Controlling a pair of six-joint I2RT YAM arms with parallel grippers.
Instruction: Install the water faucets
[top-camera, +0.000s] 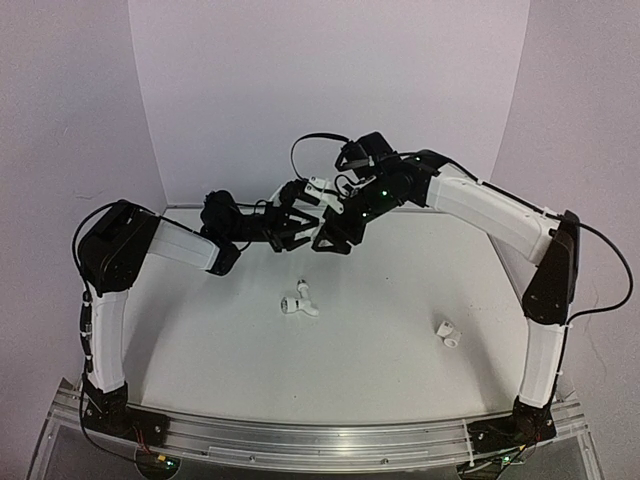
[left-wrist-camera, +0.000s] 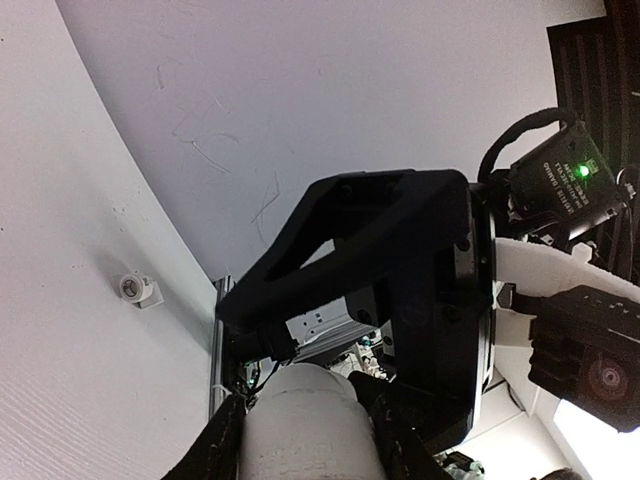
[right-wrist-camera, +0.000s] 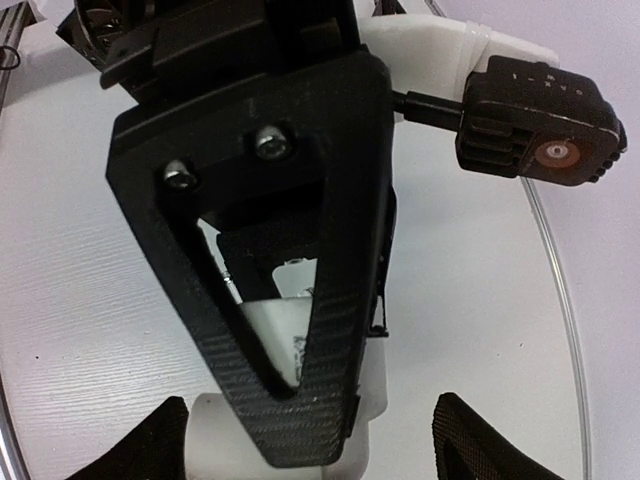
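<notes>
Both grippers meet above the back middle of the table. My left gripper (top-camera: 292, 226) (left-wrist-camera: 305, 445) is shut on a white cylindrical faucet part (left-wrist-camera: 300, 420) (right-wrist-camera: 207, 432), which fills the gap between its dark fingers. My right gripper (top-camera: 330, 232) (right-wrist-camera: 320, 450) stands open around that same part, its pads well apart at either side and not pressing it. A second white faucet (top-camera: 298, 303) with a knob and spout lies on the table in front of the grippers. A short white tubular fitting (top-camera: 448, 334) (left-wrist-camera: 136, 289) lies at the right.
The table's curved white backdrop (top-camera: 330, 90) rises just behind the grippers. The aluminium rail (top-camera: 320, 440) with both arm bases runs along the near edge. The right arm's wrist camera (left-wrist-camera: 590, 360) hangs close to my left gripper.
</notes>
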